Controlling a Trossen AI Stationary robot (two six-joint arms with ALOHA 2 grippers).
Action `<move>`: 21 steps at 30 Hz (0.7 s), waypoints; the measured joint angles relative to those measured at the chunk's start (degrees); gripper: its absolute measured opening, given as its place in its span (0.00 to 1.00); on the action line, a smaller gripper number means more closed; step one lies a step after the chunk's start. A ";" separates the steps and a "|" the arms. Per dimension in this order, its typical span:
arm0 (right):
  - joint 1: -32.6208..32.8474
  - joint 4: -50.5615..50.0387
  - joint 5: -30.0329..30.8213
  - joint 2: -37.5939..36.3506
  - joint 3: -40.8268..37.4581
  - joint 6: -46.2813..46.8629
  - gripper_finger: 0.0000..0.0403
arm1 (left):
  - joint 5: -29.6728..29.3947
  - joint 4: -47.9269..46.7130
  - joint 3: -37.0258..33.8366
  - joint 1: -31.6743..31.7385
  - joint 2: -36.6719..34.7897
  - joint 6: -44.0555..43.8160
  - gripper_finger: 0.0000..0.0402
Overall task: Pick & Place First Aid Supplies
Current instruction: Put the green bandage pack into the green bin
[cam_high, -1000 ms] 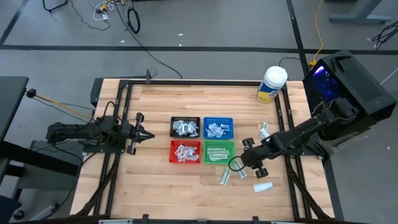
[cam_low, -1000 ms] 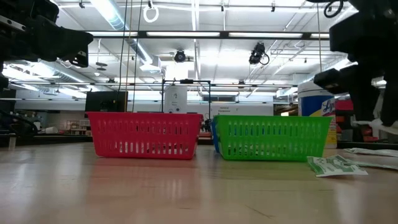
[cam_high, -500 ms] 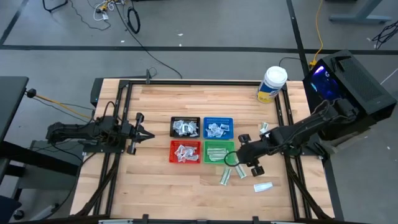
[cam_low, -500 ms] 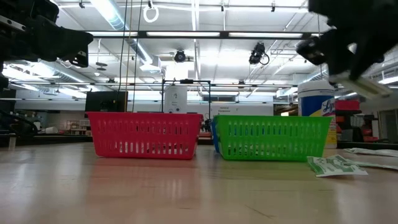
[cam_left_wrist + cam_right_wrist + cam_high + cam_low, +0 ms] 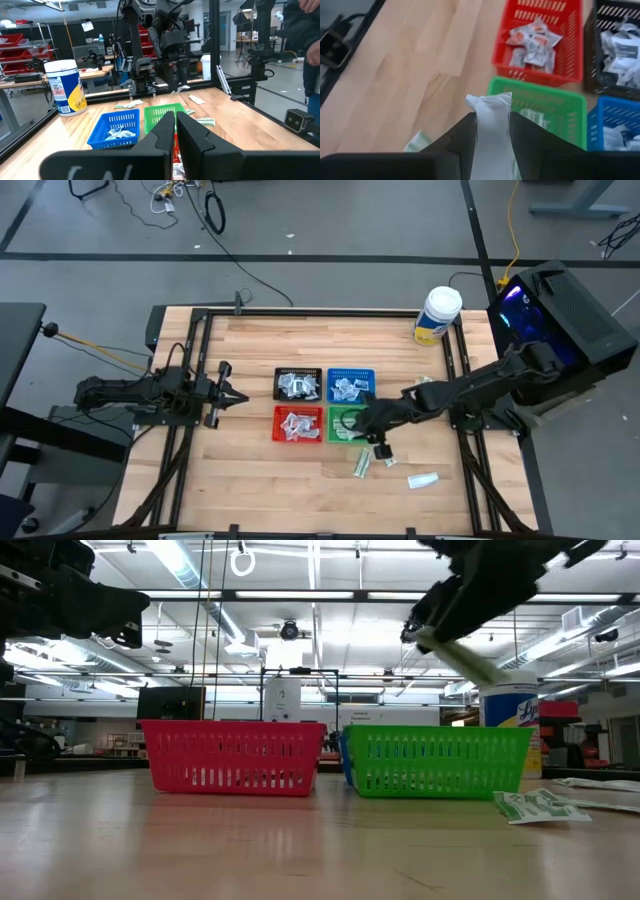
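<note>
A long narrow white packet (image 5: 492,125) is clamped between the right gripper's (image 5: 491,131) two dark fingers, its free end sticking out past the fingertips. It is held in the air above the green tray (image 5: 349,423); in the low view the packet (image 5: 462,657) slants downward above the tray's (image 5: 437,760) right half, clear of the rim. A second ago this gripper was low at the table's right side, beside the loose packets; half a second ago it was raised and nearer the tray; now the right gripper (image 5: 372,420) is over the tray's right edge, with the arm stretched further across the table.

The green tray already holds narrow white-and-green packets (image 5: 535,118). Beside it, the red tray (image 5: 298,424) holds small squarish packets, as do the blue tray (image 5: 351,385) and the black tray (image 5: 298,384) behind them. All four trays sit where they were.

Loose packets remain on the wood: a white-and-green one (image 5: 361,465) just in front of the green tray, a white one (image 5: 422,479) further right, and one (image 5: 424,384) towards the right rail.

The white jar with yellow label (image 5: 437,316) stands at the table's far right corner, unmoved.

The left gripper (image 5: 236,397) waits at the table's left side, fingers pressed together, unchanged. A person's sleeve (image 5: 311,30) shows beyond the table in the left wrist view.
</note>
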 joint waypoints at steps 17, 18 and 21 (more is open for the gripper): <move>-1.81 2.91 4.66 6.87 0.02 0.02 0.49 | 0.00 -0.01 -0.01 0.02 0.00 0.00 0.06; -1.83 2.91 5.86 6.87 0.02 0.00 0.52 | 0.00 0.01 -0.01 0.00 -0.01 0.00 0.06; -1.81 2.61 8.36 6.87 0.02 0.28 0.62 | 0.00 0.01 0.00 0.02 0.00 0.00 0.06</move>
